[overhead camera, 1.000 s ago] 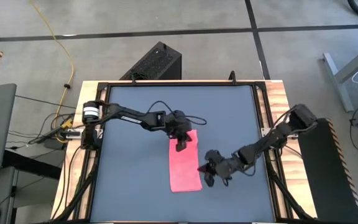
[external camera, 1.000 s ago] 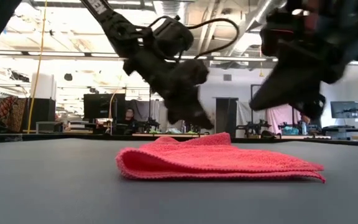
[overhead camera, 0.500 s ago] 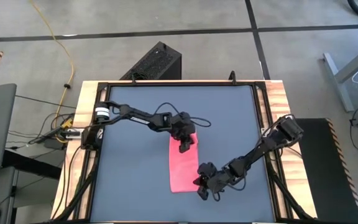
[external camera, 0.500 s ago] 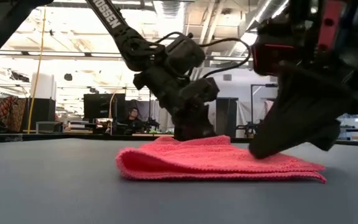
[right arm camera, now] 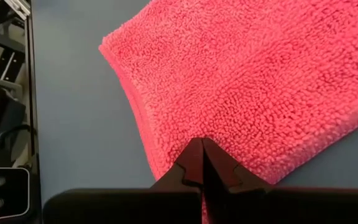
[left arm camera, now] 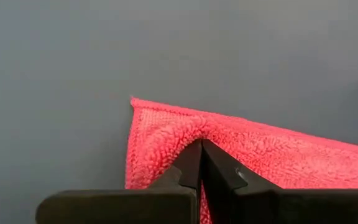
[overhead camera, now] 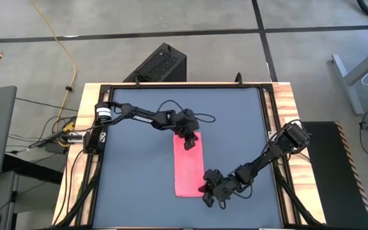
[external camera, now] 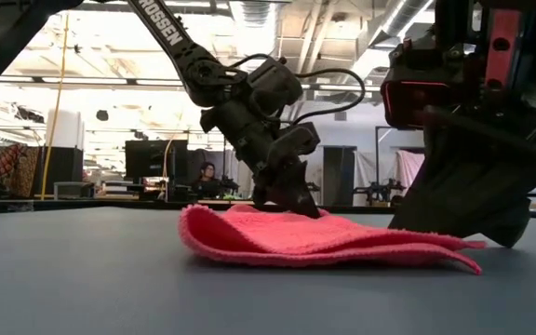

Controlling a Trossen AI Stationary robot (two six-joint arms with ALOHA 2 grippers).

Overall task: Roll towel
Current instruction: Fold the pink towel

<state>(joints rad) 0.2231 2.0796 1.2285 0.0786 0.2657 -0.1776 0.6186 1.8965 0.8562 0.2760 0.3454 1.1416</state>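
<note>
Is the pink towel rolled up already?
No, the towel lies flat as a long strip, with both grippers pinching its ends.

Even overhead light, soft shadows, bright hazy background.

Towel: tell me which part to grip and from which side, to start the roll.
Grip a short end, coming in from beyond it along the length. The towel lies flat as a long folded strip, so rolling end to end suits it. The left gripper pinches the far end, the right gripper the near right corner; both look shut on the cloth. The near end is probably the better start.
</note>
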